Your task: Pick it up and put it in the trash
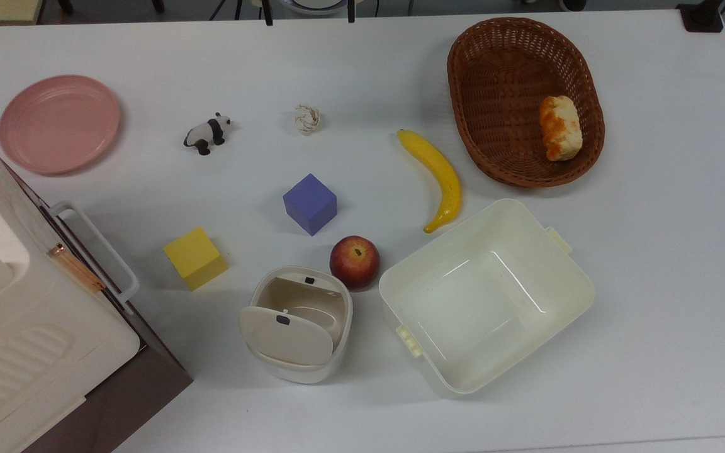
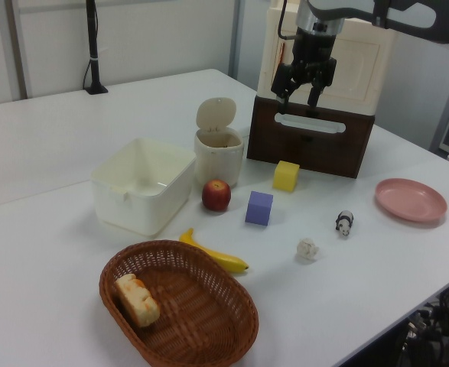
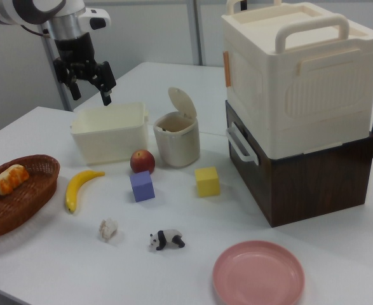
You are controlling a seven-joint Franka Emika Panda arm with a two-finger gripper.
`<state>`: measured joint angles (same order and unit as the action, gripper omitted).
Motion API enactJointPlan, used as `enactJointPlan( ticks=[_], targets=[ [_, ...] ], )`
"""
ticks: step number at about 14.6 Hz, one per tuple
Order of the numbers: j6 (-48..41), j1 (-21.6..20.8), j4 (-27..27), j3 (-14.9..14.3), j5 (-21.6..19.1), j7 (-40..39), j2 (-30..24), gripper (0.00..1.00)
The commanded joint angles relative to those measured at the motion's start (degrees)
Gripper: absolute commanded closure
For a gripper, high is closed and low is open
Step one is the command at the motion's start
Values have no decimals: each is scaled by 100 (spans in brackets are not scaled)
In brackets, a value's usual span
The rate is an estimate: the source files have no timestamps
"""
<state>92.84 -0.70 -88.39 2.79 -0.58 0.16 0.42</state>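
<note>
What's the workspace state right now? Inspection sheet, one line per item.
Surface: white table, dry, no spills seen.
Job's things: paper ball loose on the table near the panda figurine; trash bin upright, lid flipped open.
Clutter: apple, banana, purple cube, yellow cube, square tub, basket holding bread, pink plate, stacked cream and brown boxes.
Gripper: gripper open, raised, holding nothing.
Cables: nothing seen on the table.
Surroundings: dark pole at the left view's far table edge.
</note>
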Motion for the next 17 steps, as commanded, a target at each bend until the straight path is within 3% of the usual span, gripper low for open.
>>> enactJointPlan(
  ticks=[1, 15, 17],
  targets=[
    [-491, 52, -37, -68, -196, -217, -121, 0],
    [-486, 62, -125, -50, -170, -33, -122, 0],
    [-434, 27, -457, 11, -118, -104, -95, 0]
  ],
)
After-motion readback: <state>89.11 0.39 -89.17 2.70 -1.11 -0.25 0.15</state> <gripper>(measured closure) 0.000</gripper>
